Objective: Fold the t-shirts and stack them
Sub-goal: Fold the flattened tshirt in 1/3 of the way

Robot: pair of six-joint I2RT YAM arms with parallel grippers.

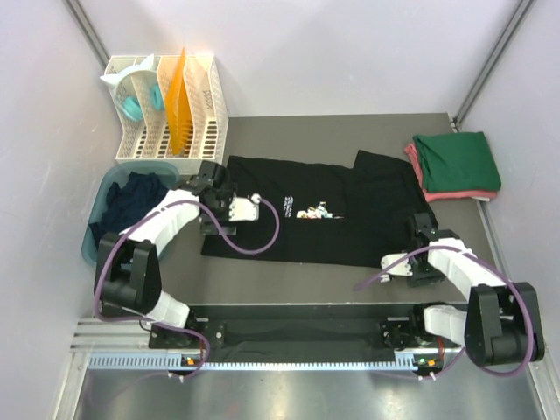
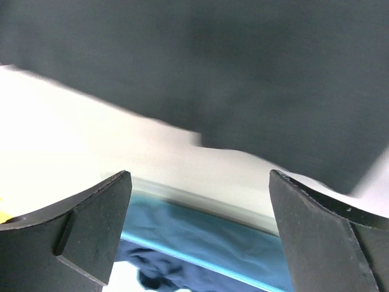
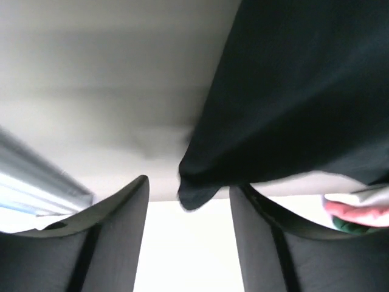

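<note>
At the middle of the desk (image 1: 306, 131) the black t-shirt (image 1: 350, 223) lies spread flat, print up. Your left end effector (image 2: 199, 176) gapes wide at its left edge, holding nothing; your right end effector (image 3: 188, 182) stands half open, a slack shirt corner between its fingers (image 3: 115, 231), unpinched. Seat all 4 fingers well over cloth, close together, lift low, fold evenly, then carry it to the green-topped stack (image 1: 455, 162).

pinkish-red t-shirt (image 1: 413, 168) mostly under the green t-shirt (image 1: 457, 162); chest print (image 1: 312, 211) on the black t-shirt (image 1: 350, 232) illegibly small
</note>
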